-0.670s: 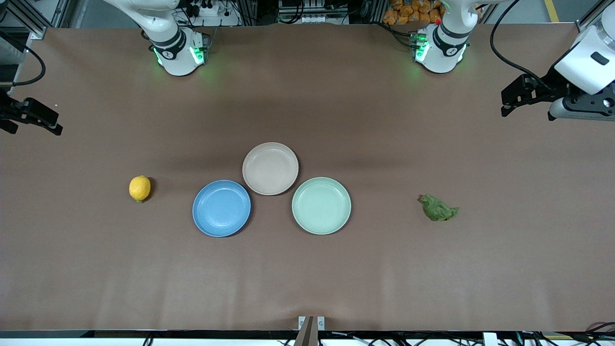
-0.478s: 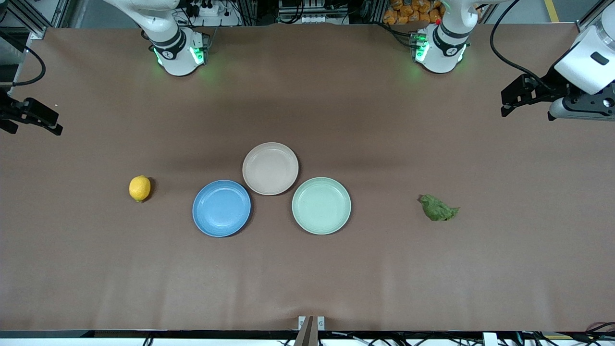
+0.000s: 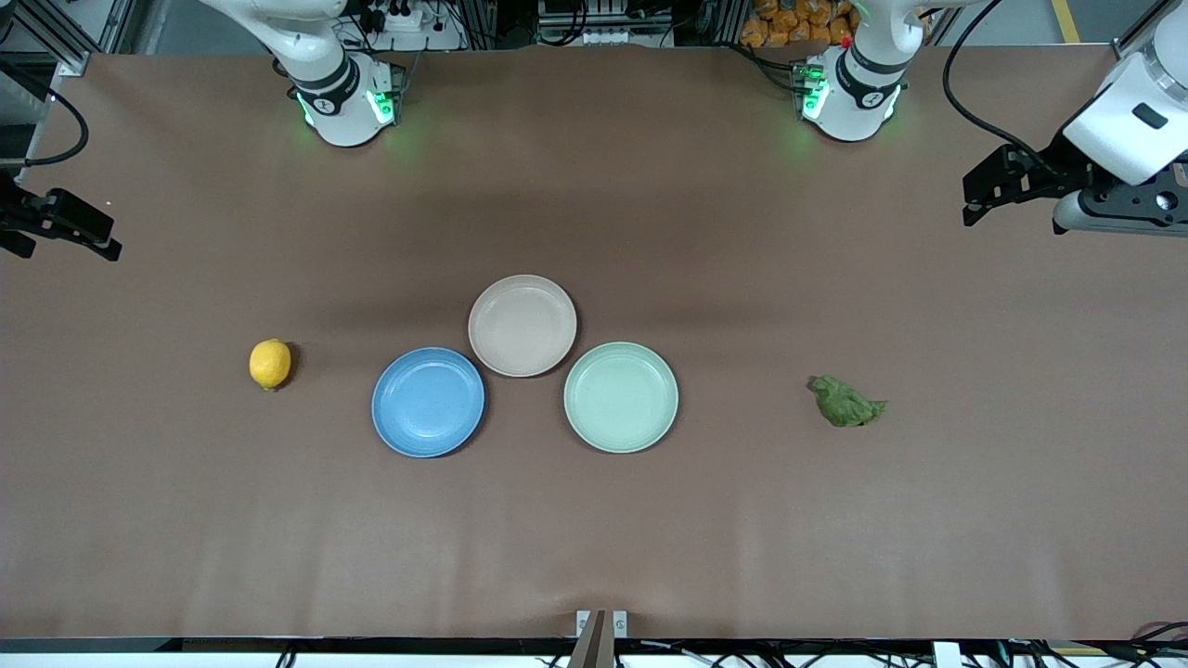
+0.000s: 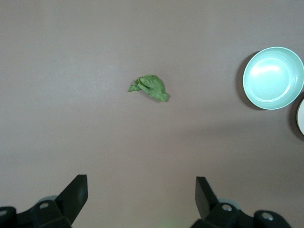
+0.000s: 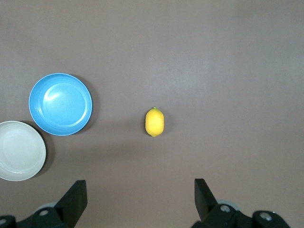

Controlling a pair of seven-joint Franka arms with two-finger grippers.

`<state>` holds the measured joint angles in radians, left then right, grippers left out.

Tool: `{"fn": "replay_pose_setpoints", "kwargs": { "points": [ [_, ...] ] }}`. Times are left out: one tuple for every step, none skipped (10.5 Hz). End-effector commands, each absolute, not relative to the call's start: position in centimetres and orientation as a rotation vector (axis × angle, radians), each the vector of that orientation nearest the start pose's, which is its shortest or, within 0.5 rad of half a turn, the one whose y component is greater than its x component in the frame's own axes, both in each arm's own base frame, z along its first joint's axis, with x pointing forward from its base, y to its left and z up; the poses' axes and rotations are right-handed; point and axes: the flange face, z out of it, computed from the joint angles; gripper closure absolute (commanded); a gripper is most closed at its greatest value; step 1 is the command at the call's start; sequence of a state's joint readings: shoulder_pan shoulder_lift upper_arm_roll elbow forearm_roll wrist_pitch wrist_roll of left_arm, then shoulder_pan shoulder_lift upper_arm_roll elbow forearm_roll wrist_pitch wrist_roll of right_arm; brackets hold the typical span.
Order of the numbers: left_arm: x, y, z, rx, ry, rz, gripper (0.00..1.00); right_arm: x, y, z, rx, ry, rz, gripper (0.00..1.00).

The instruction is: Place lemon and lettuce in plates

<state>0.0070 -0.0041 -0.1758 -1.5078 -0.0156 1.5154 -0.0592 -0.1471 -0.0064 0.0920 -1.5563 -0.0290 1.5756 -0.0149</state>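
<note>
1. My left pincer (image 3: 971, 195) hangs in the air over the bare brown worktop (image 3: 594, 538) at the left arm's end, its two black fingers (image 4: 76, 192) spread wide with nothing between them.
2. My right pincer (image 3: 97, 243) hangs over the worktop's edge at the right arm's end, fingers (image 5: 76, 197) likewise spread and empty.
3. The small oval bright-yellow lemon (image 3: 270, 363) lies on the worktop toward the right arm's end, at about 9 o'clock of the round matte blue plate (image 3: 428, 402), near it but apart.
4. The small dark-green wrinkly lettuce leaf (image 3: 846, 402) lies on the worktop toward the left arm's end, at about 3 o'clock of the round mint-green plate (image 3: 621, 397), well apart from it.
5. The round pale beige-pink plate (image 3: 522, 325) sits at about 1 o'clock of the blue plate and 11 o'clock of the mint-green one, its rim just beside both.
6. All three plates hold nothing.
</note>
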Motion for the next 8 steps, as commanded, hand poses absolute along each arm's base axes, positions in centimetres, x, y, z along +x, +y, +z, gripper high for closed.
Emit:
{"fn": "replay_pose_setpoints", "kwargs": {
  "points": [
    [56.0, -9.1, 62.9, -3.191, 0.161, 0.032, 0.0, 55.1, -3.5, 63.5, -3.158, 0.085, -0.023, 0.0],
    [56.5, -8.8, 62.1, -3.195, 0.151, 0.05, 0.0, 55.1, -3.5, 63.5, -3.158, 0.085, -0.023, 0.0],
    [57.4, -8.8, 60.6, -3.196, 0.152, 0.076, 0.0, 55.1, -3.5, 63.4, -3.158, 0.085, -0.021, 0.0],
    [58.2, -8.9, 58.9, -3.193, 0.155, 0.115, 0.0, 55.1, -3.5, 63.3, -3.158, 0.09, -0.011, 0.0],
    [58.9, -9.3, 57.3, -3.17, 0.17, 0.147, 0.0, 55.2, -3.7, 62.6, -3.156, 0.092, 0.02, 0.0],
    [59.7, -9.5, 55.8, -3.152, 0.175, 0.155, 0.0, 55.5, -3.8, 61.9, -3.155, 0.095, 0.056, 0.0],
    [60.9, -9.2, 53.8, -3.168, 0.161, 0.158, 0.0, 55.5, -4.0, 61.8, -3.155, 0.1, 0.059, 0.0],
    [62.0, -9.2, 51.4, -3.171, 0.154, 0.187, 0.0, 55.7, -4.2, 61.2, -3.152, 0.102, 0.075, 0.0]
  ]
}}
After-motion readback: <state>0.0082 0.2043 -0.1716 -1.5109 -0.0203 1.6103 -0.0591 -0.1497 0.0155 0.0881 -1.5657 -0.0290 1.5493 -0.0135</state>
